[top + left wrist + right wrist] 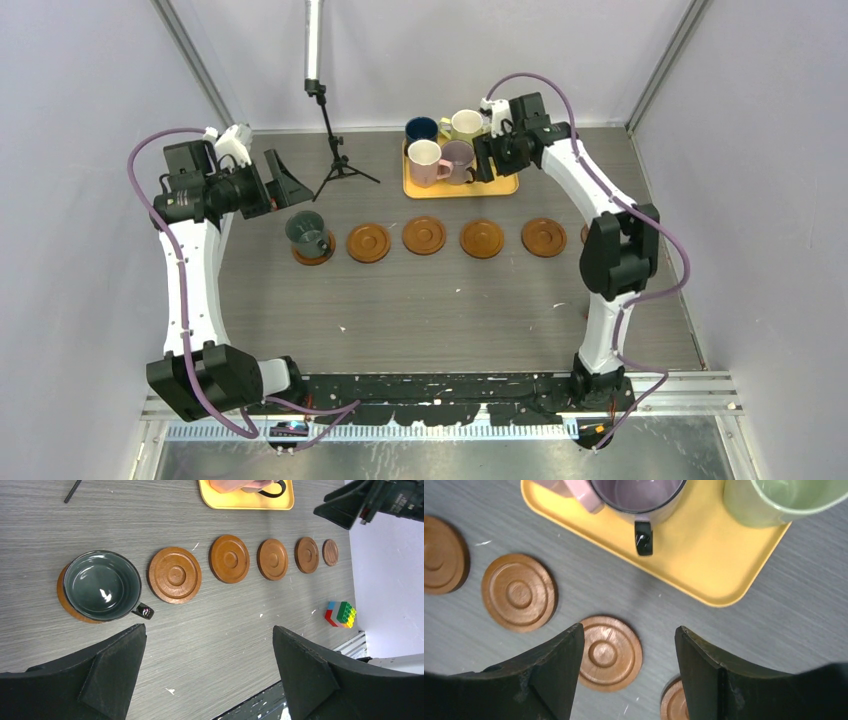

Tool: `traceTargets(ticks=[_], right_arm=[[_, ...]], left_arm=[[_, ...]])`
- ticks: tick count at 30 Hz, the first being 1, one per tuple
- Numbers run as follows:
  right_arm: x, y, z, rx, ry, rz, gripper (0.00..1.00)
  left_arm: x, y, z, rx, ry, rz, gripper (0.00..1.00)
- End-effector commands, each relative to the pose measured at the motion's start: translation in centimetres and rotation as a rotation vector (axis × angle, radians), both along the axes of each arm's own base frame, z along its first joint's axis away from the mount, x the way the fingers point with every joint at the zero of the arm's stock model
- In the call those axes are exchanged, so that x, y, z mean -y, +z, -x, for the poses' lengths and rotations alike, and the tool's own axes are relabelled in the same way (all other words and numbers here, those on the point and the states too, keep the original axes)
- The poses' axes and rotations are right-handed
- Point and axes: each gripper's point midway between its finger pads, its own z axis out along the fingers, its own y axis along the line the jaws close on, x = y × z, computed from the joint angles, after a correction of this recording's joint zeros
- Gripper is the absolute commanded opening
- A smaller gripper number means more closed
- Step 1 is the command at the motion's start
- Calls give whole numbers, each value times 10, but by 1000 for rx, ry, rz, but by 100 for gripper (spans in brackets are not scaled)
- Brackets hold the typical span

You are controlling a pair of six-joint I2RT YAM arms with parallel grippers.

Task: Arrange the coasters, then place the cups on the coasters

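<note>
Black fingers were spread on both arms and nothing was held: one cup was down, the rest on the tray.
Jaws apart and empty, the right gripper (629, 630) hung just short of the mauve cup (639, 495) on the yellow tray (724, 575), likely lining up its next pick. The left gripper (207, 630) gaped wide near the dark green cup (102, 585), which sat on the leftmost of the coasters (424, 235). These lay in a row across the grey wood-grain table (450, 310), with pale walls around.
</note>
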Motion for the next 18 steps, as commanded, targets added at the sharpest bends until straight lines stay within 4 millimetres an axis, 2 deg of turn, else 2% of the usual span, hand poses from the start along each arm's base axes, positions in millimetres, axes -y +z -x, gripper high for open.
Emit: traceTargets(ticks=[1,9,18], right_arm=[[-9,-12,-26,12,-9,33,70],[-14,-41,-70,35,-116,15,67],[-26,-74,-103,38,-149,-14,57]], left_arm=[[2,17,-4,65,-22,-1,100],[-1,17,-8,66,-4,-13,100],[-4,13,-11,55,12,-16,100]])
